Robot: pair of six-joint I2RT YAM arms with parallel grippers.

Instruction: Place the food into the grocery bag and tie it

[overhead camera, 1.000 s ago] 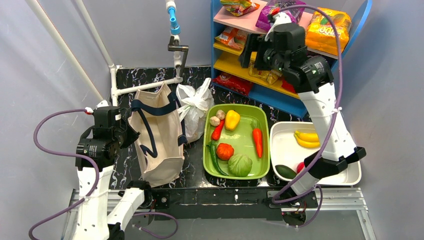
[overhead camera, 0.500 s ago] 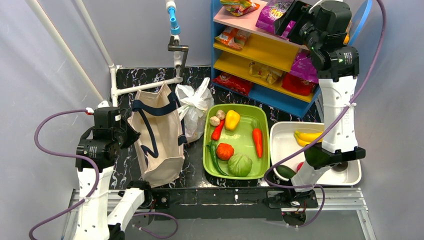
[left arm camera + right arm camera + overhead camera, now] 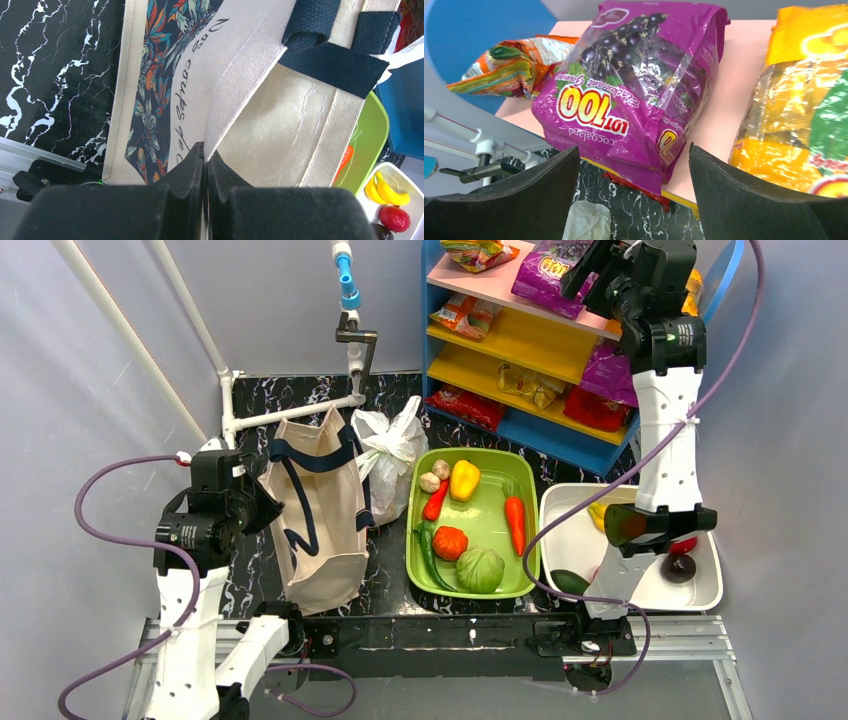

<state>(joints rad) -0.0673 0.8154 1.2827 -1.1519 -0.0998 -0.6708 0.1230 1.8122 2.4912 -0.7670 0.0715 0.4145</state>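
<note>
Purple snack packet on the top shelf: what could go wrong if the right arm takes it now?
The purple packet is shiny and overhangs the pink shelf; the open right fingers may push it back or drag it off.
The orange-yellow packet lies close beside it and might get caught.
The left fingers pinch only a thin edge of the canvas tote, which could slip.

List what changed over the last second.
The right gripper swung right and back from mid-shelf to the top shelf, now open before the purple packet, nothing taken. The left gripper stayed shut on the canvas tote; white plastic bag and green tray unmoved.
</note>
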